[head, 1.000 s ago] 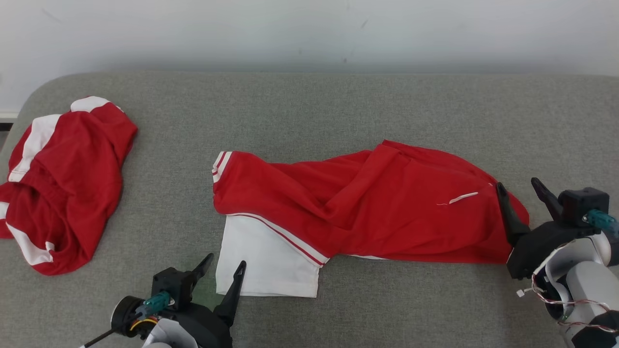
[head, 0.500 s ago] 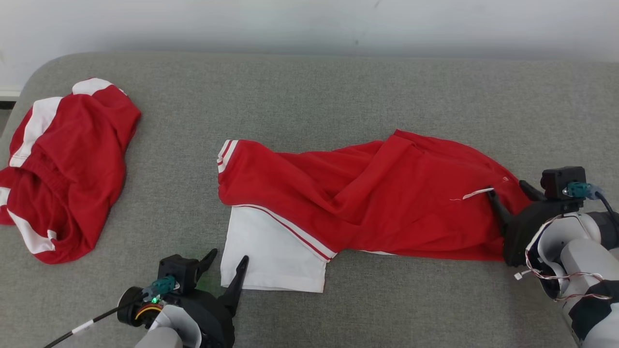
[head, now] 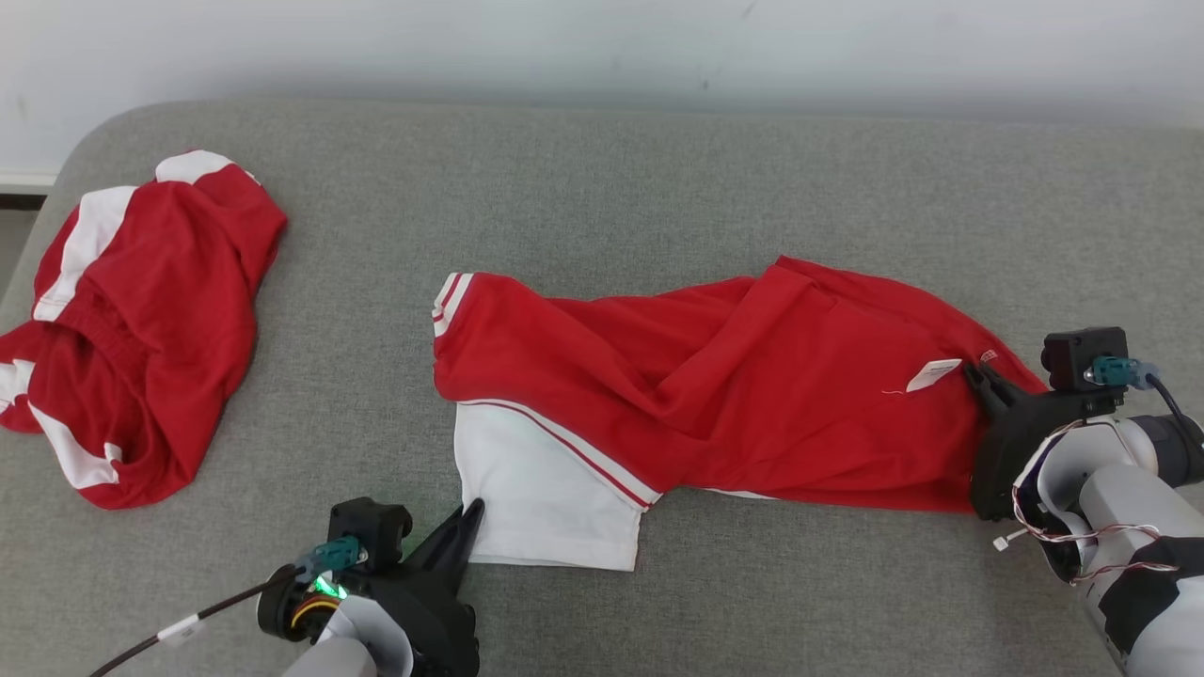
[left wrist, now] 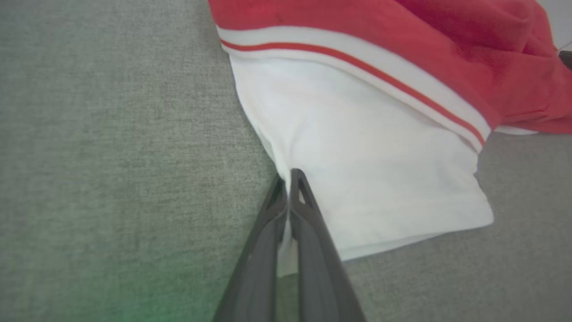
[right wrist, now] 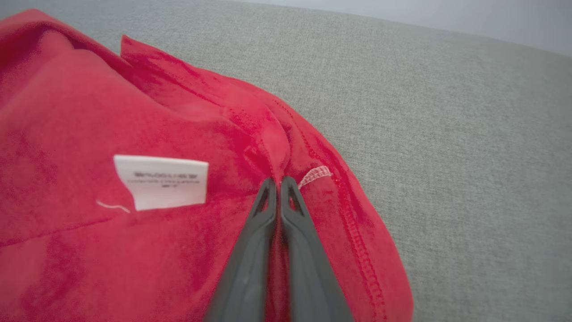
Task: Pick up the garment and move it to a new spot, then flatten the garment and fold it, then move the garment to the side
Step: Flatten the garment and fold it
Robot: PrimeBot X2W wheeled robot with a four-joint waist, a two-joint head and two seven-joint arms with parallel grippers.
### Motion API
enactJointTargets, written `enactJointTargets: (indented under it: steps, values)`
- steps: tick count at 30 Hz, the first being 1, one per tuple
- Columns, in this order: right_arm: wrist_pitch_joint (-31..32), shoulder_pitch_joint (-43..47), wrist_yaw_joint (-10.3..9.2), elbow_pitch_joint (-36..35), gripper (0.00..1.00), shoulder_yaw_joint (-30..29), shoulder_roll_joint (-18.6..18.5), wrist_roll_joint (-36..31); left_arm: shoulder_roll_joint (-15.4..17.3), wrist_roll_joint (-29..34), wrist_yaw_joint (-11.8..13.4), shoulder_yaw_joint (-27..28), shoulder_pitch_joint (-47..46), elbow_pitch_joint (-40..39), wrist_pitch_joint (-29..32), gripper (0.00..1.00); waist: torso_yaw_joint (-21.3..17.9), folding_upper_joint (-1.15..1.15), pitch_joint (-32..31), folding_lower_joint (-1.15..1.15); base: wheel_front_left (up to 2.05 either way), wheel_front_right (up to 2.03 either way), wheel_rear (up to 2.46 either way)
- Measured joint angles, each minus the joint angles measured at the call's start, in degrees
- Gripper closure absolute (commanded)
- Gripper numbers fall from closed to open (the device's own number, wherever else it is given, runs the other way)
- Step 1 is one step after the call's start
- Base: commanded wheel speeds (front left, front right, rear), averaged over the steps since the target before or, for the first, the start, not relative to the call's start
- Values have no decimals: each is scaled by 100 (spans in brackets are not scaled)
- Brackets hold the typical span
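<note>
Care label (right wrist: 161, 181), white, sewn to red garment (right wrist: 62, 134): dark print recorded in right wrist view, apparently three short lines. Characters blurred, none readable. Same label noted in head view, lying on garment's right end; too small there for print to be made out. No other text, brand, number or sign found legible.

A grey, cloth-covered table (head: 602, 188) with a rounded far-left corner spans the head view. Near that corner lies a crumpled red piece of clothing (head: 150, 320) with white panels and trim, bunched in a heap and reaching the table's left edge. Behind the table stands a plain pale wall (head: 602, 47).
</note>
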Motion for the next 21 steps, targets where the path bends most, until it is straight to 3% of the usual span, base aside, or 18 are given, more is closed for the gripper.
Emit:
enactJointTargets:
  steps: [10,17,21]
  values:
    - [-1026,207,0,-258,100,293,-87,421,118,-559,-15,78,136,-410,-641,100,-74,0,-428,-1,0,0,0]
    - [-1181,298,0,-920,100,417,-289,910,453,-1114,-14,695,10,-1540,-773,100,-185,-1,-755,-1,0,0,0]
    - [-1087,-50,0,-1318,100,403,-481,1046,717,-1206,14,962,-646,-1973,-501,100,-272,-1,-734,-1,0,0,0]
